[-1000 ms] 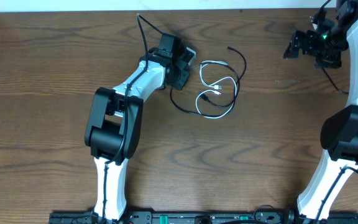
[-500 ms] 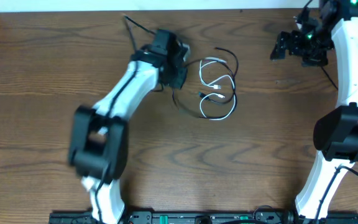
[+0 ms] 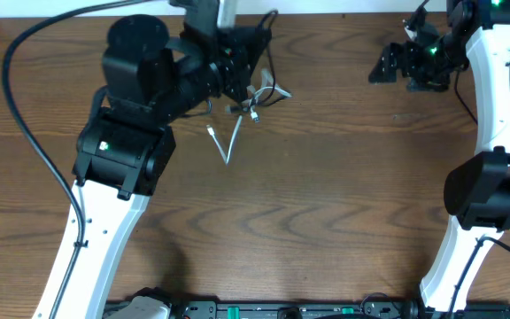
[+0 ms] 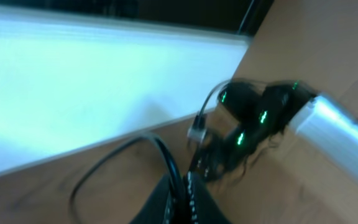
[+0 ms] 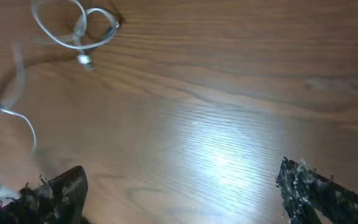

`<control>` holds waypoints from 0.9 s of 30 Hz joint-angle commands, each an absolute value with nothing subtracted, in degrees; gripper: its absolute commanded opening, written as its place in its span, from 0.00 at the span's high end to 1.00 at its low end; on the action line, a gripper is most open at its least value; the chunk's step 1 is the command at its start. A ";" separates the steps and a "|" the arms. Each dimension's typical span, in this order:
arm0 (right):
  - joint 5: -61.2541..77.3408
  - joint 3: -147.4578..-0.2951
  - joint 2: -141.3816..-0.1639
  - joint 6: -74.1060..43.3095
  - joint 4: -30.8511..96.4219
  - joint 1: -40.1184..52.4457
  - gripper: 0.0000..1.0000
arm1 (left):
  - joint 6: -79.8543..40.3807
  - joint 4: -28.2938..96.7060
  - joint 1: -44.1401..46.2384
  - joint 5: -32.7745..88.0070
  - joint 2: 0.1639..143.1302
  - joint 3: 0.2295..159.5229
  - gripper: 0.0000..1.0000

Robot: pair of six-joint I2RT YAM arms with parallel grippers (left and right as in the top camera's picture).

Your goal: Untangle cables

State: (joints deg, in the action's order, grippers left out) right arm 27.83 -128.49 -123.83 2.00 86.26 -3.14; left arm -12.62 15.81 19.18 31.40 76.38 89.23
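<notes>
Overhead, the left pincer [image 3: 237, 78] hangs above the far edge of the counter [image 3: 326, 204], left of centre, clenched on the cables [image 3: 253, 99]. The tangle bunches just below its fingers. A length of the white cable [image 3: 235, 135] drops from there in a narrow V toward the counter middle, with a small plug at its free end. Whether that low point touches the wood cannot be told.

The left wrist view is blurred. It shows the black cable [image 4: 166, 155] coming up from between the fingers and curving into a loop, with a pale plug [image 4: 197, 129] past it and the other arm [image 4: 328, 121] behind.

The right pincer [image 3: 388, 69] is near the far right corner, well apart from the bundle, with its jaws spread wide and nothing between them. Its wrist camera shows both fingertips [image 5: 58, 190] low in the frame over bare wood. A loop of white cable and a plug [image 5: 83, 60] lie toward the upper left.
</notes>
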 commanded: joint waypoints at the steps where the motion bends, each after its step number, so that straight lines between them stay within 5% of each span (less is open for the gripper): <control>1: 35.73 -128.42 -118.93 5.91 86.32 -2.94 0.04 | -23.77 8.64 19.05 32.40 74.72 88.95 0.93; 11: 43.90 -128.14 -117.40 11.68 86.39 -0.95 0.01 | -41.52 -8.95 19.05 16.51 74.13 88.95 0.93; 21: 44.88 -128.03 -117.40 13.30 86.46 5.80 0.01 | -41.85 -8.84 19.03 14.87 74.08 88.95 0.93; 27: 58.94 -128.03 -117.40 37.43 94.74 9.37 0.02 | -41.65 -6.90 18.48 13.41 74.08 88.95 0.93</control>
